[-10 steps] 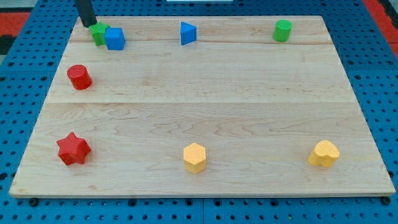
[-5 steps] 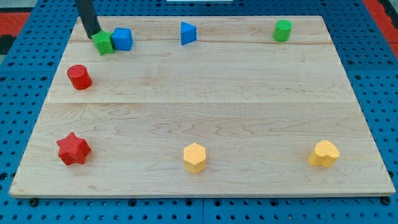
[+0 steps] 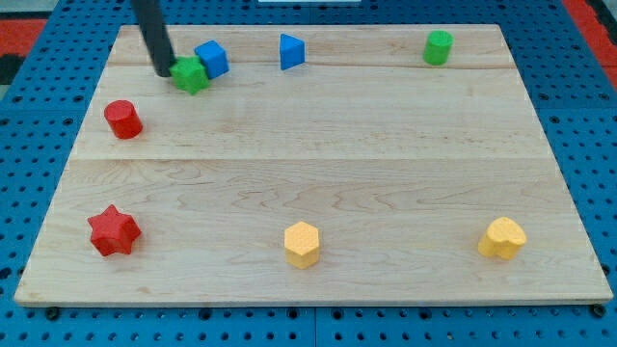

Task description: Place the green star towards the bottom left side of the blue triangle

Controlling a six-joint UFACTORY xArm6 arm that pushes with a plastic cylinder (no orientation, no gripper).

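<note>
The green star [image 3: 192, 75] lies near the view's top left on the wooden board [image 3: 318, 164]. My tip [image 3: 164, 71] touches its left side. A blue cube [image 3: 212, 59] sits against the star's upper right. The blue triangle [image 3: 291, 51] is further to the right, near the board's top edge, apart from both.
A red cylinder [image 3: 123, 119] stands below and left of the tip. A red star [image 3: 114, 231] is at the bottom left. A yellow hexagon [image 3: 302, 244] and a yellow heart-like block [image 3: 503, 238] lie along the bottom. A green cylinder [image 3: 438, 46] is at the top right.
My tip has moved right and slightly down, pushing the green star to the right. The blue cube has been shoved right as well. Other blocks have not moved.
</note>
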